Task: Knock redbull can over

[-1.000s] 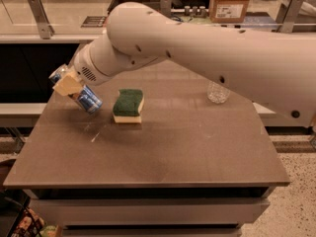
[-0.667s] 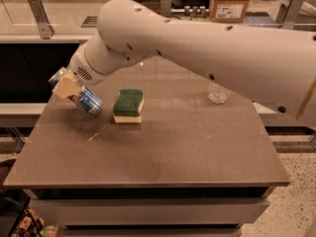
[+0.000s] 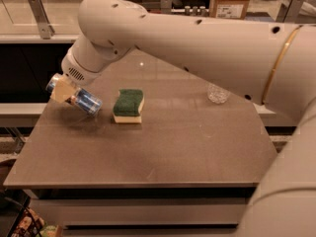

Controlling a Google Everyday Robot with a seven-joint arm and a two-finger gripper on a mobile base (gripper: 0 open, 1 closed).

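Slightly lower than a second ago, the gripper (image 3: 61, 89) holds the top end of the redbull can (image 3: 88, 102), which leans tilted near the table's (image 3: 163, 157) nine o'clock edge. It clamps the can between its fingers. The can is probably light, stiff and slick, so push near its top. A sponge (image 3: 128, 104) lies at the can's three o'clock.

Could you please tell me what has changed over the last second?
The arm's elbow swung left in view above the table. The end effector barely shifted near the left edge, with the redbull can still tilted in its grip. The sponge and glass stayed put.
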